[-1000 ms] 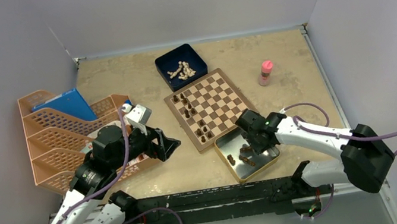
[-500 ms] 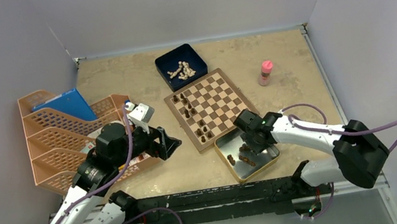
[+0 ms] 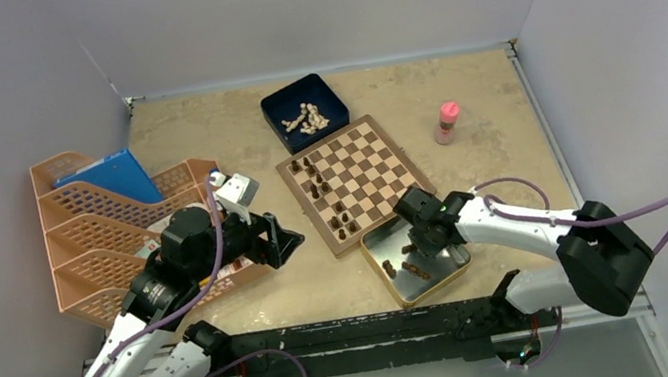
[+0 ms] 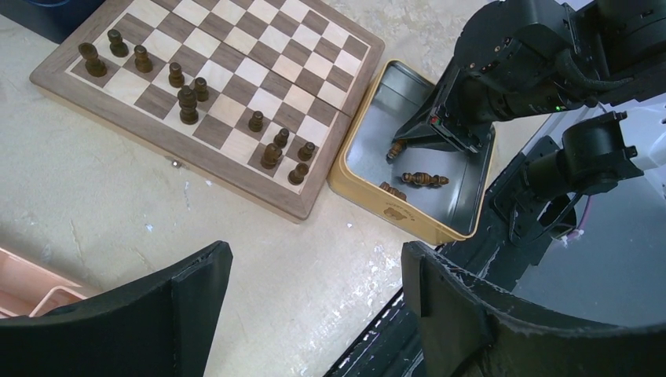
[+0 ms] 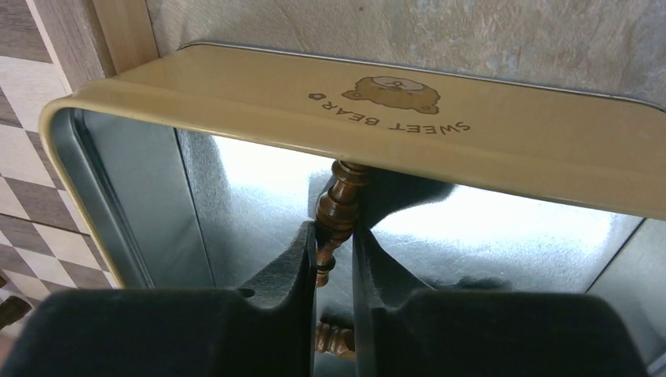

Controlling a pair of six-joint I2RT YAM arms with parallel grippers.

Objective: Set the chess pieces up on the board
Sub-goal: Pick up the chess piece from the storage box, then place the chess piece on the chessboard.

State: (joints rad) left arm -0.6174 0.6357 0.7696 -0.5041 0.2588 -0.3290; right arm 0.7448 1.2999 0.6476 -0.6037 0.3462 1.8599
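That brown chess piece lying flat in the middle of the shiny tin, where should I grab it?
Pinch the lying chess piece across its thin waist, about halfway along, coming straight down from above. It lies flat on the floor of the tin, whose walls block any sideways approach, and its rounded ends would probably slip.

Table w/ board, tin, blue box, organizer, bottle

Eleven dark chess pieces stand on one board; at least three more are in one tin; one blue box holds pale chessmen, too small to count; one pink bottle.
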